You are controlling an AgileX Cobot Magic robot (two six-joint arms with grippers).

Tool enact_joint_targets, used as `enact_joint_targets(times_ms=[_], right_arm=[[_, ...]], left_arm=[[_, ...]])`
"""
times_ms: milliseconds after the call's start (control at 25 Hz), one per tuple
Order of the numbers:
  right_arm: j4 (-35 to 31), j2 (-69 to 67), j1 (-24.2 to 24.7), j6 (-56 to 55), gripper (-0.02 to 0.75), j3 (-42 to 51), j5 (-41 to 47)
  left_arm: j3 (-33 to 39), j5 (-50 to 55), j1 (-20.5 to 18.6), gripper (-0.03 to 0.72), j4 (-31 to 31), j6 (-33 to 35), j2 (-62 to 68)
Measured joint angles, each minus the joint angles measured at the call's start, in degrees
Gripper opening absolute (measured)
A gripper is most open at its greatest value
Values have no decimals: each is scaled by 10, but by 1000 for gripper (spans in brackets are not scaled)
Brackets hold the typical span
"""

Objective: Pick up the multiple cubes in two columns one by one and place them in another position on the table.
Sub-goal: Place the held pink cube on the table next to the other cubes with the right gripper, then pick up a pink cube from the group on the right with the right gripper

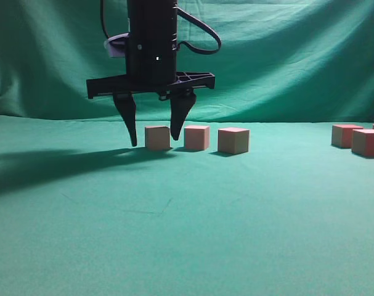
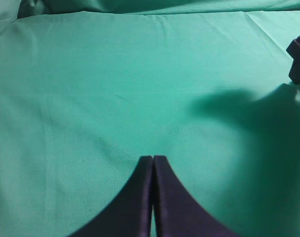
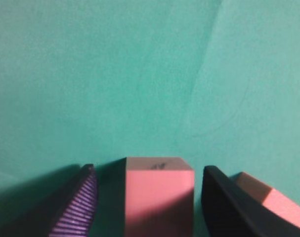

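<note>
Straddling the end cube (image 1: 157,137), the right gripper (image 1: 153,137) stood wide open, its fingers reaching down on either side with clear gaps showing in the wrist view, so it held nothing and touched nothing that could be seen. Whether the tips had reached the cloth (image 1: 187,234) could not be told. The left gripper (image 2: 152,160) hung over bare cloth with its fingers pressed together, empty.

The chief risk, as I judged it, lay with the finger (image 3: 238,207) on the inner side: it sat in the narrow space between the straddled cube and the second cube (image 1: 196,137), whose corner showed just behind it in the wrist view. A slight sideways drift, or closing off-centre, could nudge that neighbour out of line. The cube also looked a little nearer one finger than the other, so closing might slide or twist it before both pads bit, giving a skewed hold.

A third cube (image 1: 233,140) stood just beyond in the same row. Further cubes (image 1: 358,139) sat well apart at the right edge.
</note>
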State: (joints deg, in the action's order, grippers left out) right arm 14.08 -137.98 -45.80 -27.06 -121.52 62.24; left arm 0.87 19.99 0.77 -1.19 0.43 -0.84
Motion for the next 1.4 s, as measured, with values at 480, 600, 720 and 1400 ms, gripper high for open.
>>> enact_joint_targets(times_ms=[480, 600, 720, 1400], right_arm=[[28, 0, 0, 37, 402, -131, 39], [30, 7, 0, 54, 402, -172, 78], [30, 34, 0, 69, 402, -190, 90], [-11, 414, 38, 152, 402, 97, 100]], left_arm=[[0, 0, 0, 0, 0, 0, 0], [0, 0, 0, 0, 0, 0, 0], [0, 0, 0, 0, 0, 0, 0], [0, 0, 0, 0, 0, 0, 0]])
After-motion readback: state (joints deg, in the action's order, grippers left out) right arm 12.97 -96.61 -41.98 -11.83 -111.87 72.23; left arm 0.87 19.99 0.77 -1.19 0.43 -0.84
